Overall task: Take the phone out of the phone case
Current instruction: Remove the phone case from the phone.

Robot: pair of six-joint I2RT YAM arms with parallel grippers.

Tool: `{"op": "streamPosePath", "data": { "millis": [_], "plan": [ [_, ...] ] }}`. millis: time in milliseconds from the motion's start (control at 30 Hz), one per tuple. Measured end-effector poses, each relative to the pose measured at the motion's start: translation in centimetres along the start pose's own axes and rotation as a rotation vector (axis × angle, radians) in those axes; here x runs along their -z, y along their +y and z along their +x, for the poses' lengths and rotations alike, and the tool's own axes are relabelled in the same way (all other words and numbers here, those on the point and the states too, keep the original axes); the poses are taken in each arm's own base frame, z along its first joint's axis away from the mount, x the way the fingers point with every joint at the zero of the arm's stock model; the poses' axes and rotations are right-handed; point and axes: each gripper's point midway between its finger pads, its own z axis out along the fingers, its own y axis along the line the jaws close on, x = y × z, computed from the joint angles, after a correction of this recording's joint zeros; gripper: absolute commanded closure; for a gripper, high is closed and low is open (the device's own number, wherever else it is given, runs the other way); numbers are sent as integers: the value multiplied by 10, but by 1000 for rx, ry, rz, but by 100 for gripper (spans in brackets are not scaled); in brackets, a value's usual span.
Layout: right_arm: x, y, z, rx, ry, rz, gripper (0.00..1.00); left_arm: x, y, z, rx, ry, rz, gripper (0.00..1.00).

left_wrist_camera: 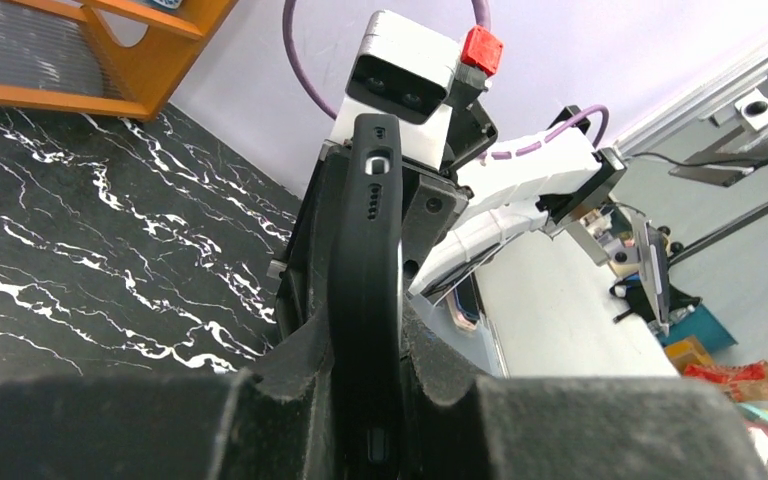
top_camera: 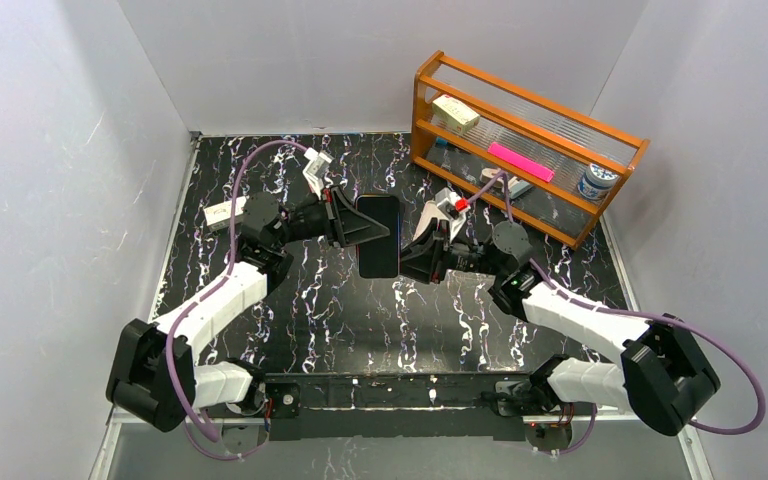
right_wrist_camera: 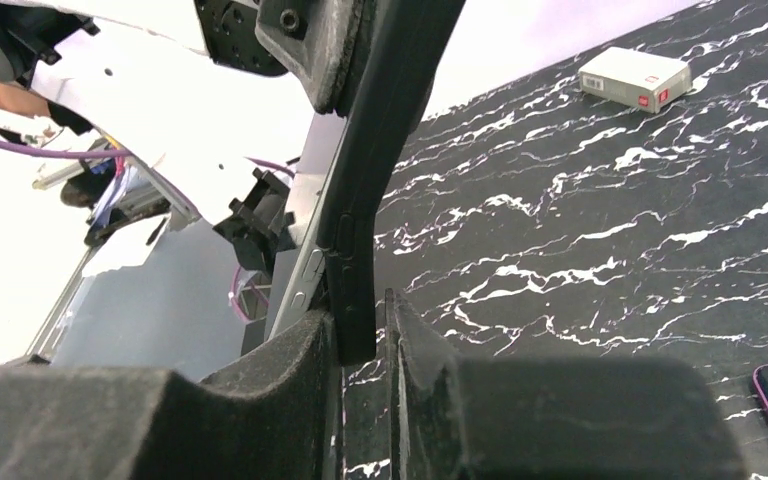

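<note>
Above the middle of the table (top_camera: pixel 290 310), the phone case (top_camera: pixel 377 236) is held off the surface between both arms. The left gripper (top_camera: pixel 352 224) is closed narrowly on its left long edge, and the right gripper (top_camera: pixel 407 258) is opening at the opposite edge, lower down. The separating step is judged to be in hand: a paler edge, probably the phone (right_wrist_camera: pixel 305 265), is seen beside the black rim. A peeling pull on the case lip is called for next
</note>
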Motion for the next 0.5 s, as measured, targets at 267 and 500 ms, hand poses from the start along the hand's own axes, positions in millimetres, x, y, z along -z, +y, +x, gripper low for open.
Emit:
{"op": "streamPosePath", "data": {
  "millis": [267,500],
  "plan": [
    [1,-16,-3,-75,-70,80,77,-6,19,-1,68,-58,-56,100],
    [5,-29,6,-159,-91,156,99,-10,41,2,133,-72,-110,83]
  ]
}}
